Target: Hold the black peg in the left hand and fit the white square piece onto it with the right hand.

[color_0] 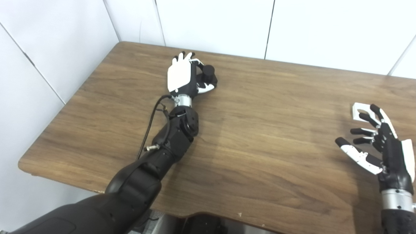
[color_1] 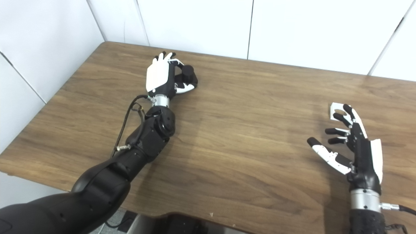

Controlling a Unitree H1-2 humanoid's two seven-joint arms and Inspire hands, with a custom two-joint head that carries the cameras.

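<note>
The black peg (color_0: 209, 73) stands on the wooden table (color_0: 260, 136) at the far middle-left. My left hand (color_0: 182, 75) pinches it, index finger curled behind it and thumb in front; it shows in the right eye view too (color_1: 161, 75). The white square piece (color_0: 358, 111) with a hole in it lies flat near the right edge. My right hand (color_0: 378, 143) is open just in front of it, fingers spread, and its fingertips (color_0: 373, 108) overlap the piece's near side. The piece also shows in the right eye view (color_1: 336, 111).
White wall panels (color_0: 211, 22) stand behind and to the left of the table. The table's front edge (color_0: 208, 213) curves inward near my body. Nothing else lies on the table.
</note>
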